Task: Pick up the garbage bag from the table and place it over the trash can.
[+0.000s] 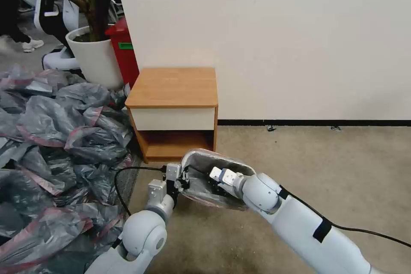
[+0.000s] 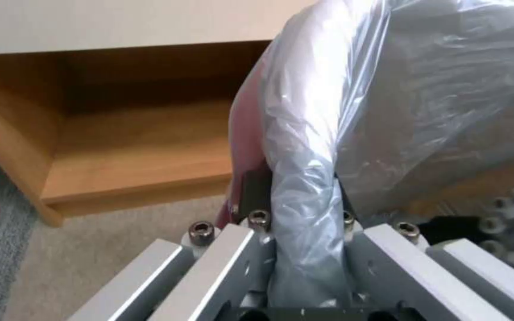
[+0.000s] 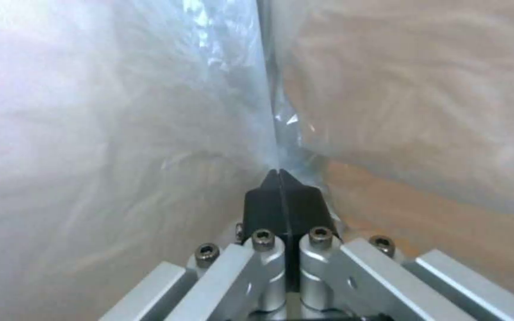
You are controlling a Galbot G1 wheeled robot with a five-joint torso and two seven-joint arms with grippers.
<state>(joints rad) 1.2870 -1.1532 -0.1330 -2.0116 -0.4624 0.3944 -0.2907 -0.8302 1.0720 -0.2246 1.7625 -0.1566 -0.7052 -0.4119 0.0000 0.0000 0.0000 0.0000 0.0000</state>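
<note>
Bag over bin, both hands in it

Garbage bag (image 1: 201, 182) sits draped on the trash can (image 1: 214, 156) on the carpet, just in front of the desk (image 1: 173, 87). Can's body mostly hidden under plastic; rim shape shows thru. Left hand (image 1: 185, 178) clamped on the bag-covered rim at near-left edge. Right hand (image 1: 212, 174) down inside the bag, fingers (image 3: 281, 203) pressed together, nothing pinched betw. them. Heap of grey bags (image 1: 55, 137) to the left.
</note>
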